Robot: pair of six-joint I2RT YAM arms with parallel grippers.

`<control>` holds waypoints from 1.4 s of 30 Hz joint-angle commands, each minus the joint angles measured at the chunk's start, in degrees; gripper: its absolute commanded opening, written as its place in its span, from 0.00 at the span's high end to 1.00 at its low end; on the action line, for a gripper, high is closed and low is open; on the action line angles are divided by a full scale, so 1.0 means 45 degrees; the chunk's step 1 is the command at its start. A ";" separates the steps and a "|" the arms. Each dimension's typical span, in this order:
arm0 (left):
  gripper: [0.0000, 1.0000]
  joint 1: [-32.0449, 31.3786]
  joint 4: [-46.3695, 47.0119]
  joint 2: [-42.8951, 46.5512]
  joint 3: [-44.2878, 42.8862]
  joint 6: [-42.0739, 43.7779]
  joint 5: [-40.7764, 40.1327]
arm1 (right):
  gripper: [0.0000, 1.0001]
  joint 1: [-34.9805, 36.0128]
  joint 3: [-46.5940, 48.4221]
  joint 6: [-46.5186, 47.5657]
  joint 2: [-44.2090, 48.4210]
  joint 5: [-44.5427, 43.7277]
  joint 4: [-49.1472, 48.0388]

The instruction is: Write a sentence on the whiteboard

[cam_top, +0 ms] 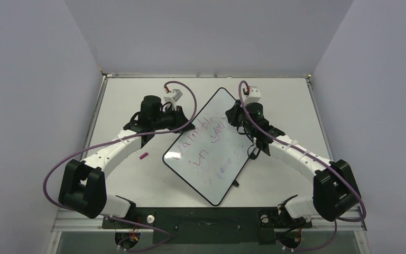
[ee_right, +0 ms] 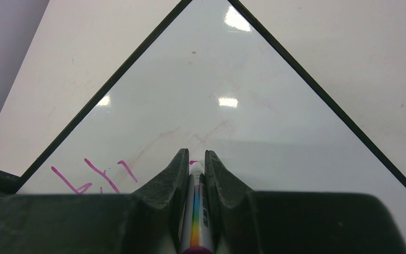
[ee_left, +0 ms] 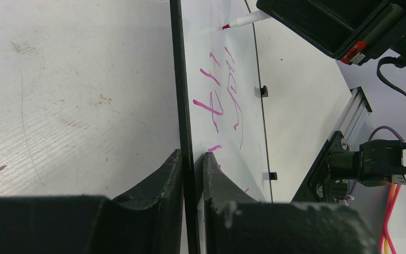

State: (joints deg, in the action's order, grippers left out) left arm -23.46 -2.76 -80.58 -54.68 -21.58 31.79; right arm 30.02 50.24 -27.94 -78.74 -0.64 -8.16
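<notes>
Off-white tabletop (cam_top: 280, 95), grey walls around; the whiteboard (cam_top: 214, 182) lies diagonally mid-table, pink sentence (cam_top: 203, 135) across it. My left end effector (ee_left: 193, 159) pinches its black rim, my right end effector (ee_right: 194, 166) grips the marker (ee_right: 196, 227), tip at the board. A small pink piece (cam_top: 144, 156) lies by my left arm.

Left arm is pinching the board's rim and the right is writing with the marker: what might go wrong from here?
1. The left gripper pinches only the thin rim of the whiteboard. Pen pressure may pivot or slip the board and skew the letters.
2. The marker sits in a narrow pinch of the right gripper. It might tilt or slide back, lifting the tip.
3. The right gripper works low over the sentence, so fresh ink might smear.
</notes>
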 commanded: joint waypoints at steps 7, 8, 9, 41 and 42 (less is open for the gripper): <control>1.00 0.0097 0.0732 0.0287 -0.0076 0.1203 -0.0633 | 1.00 -0.0048 -0.0972 -0.0165 0.0730 0.0015 -0.0179; 1.00 0.0097 0.0732 0.0288 -0.0066 0.1203 -0.0637 | 1.00 -0.0049 -0.1057 -0.0180 0.0793 0.0009 -0.0179; 1.00 0.0097 0.0746 0.0288 -0.0050 0.1203 -0.0638 | 1.00 -0.0050 -0.1101 -0.0217 0.0861 0.0012 -0.0178; 1.00 0.0097 0.0751 0.0308 -0.0052 0.1188 -0.0635 | 1.00 -0.0050 -0.0779 -0.0392 0.0858 0.0039 -0.0023; 1.00 0.0097 0.0751 0.0318 -0.0055 0.1184 -0.0633 | 1.00 -0.0050 -0.0682 -0.0382 0.0828 0.0044 -0.0013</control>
State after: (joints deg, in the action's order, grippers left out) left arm -23.46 -2.76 -80.58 -54.68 -21.58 31.77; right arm 29.98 44.34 -29.28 -74.35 -0.67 -8.97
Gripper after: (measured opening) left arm 0.111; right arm 0.097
